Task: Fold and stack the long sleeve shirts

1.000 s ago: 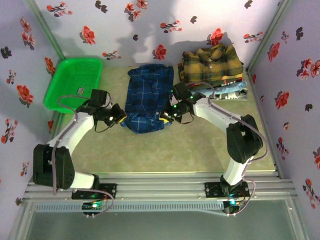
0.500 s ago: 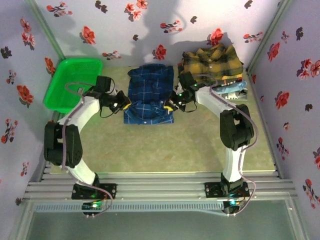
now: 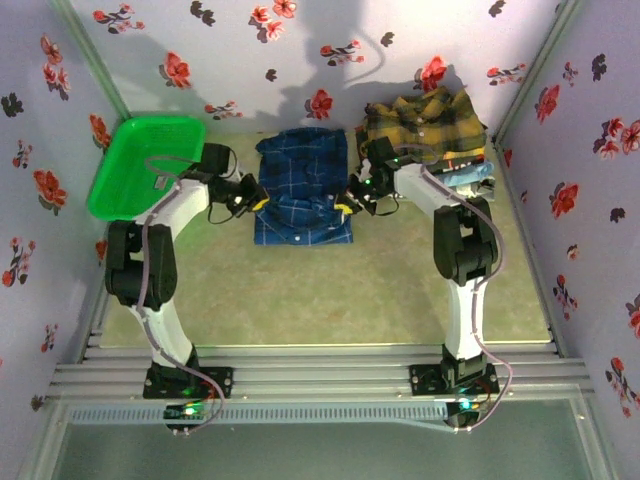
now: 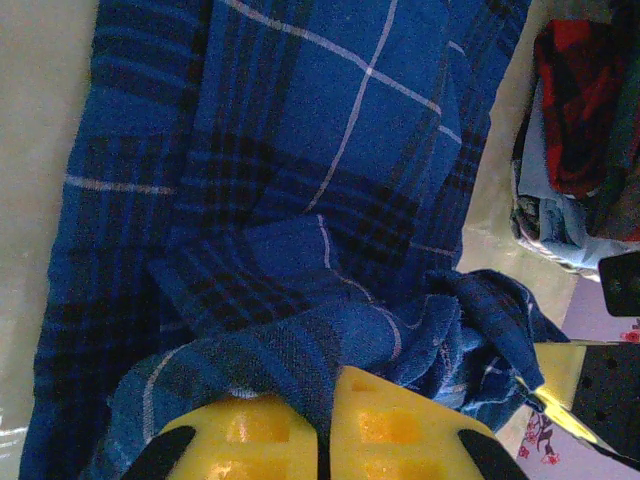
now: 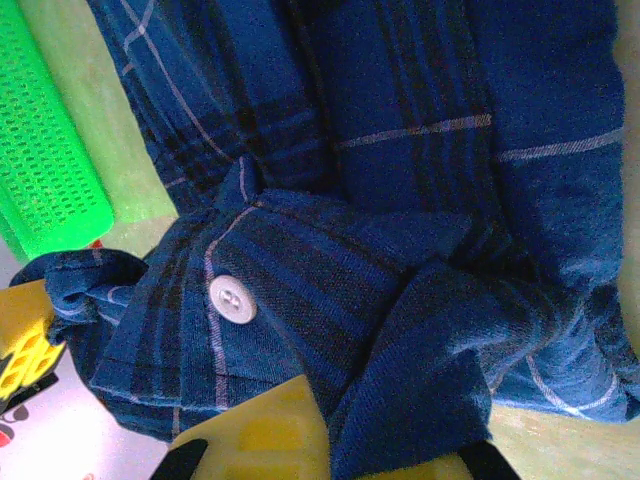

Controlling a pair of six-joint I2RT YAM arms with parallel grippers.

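blue plaid shirt (image 3: 300, 190), white button (image 5: 231, 298), perhaps cuff (image 5: 310, 280)

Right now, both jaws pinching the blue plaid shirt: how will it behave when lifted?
Likely floppy: the blue plaid shirt bunches and wrinkles where the jaws pinch it. It will probably sag between the pinch points, so the fold could open. Seems light: thin, creased cloth.

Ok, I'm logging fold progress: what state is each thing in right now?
dark blue plaid shirt: partly folded, pinched at both sides
mustard-yellow plaid shirt: folded, topping the far-right stack
green basket: far left, no shirt seen inside
left gripper: shut on the dark blue plaid shirt
right gripper: shut on the dark blue plaid shirt
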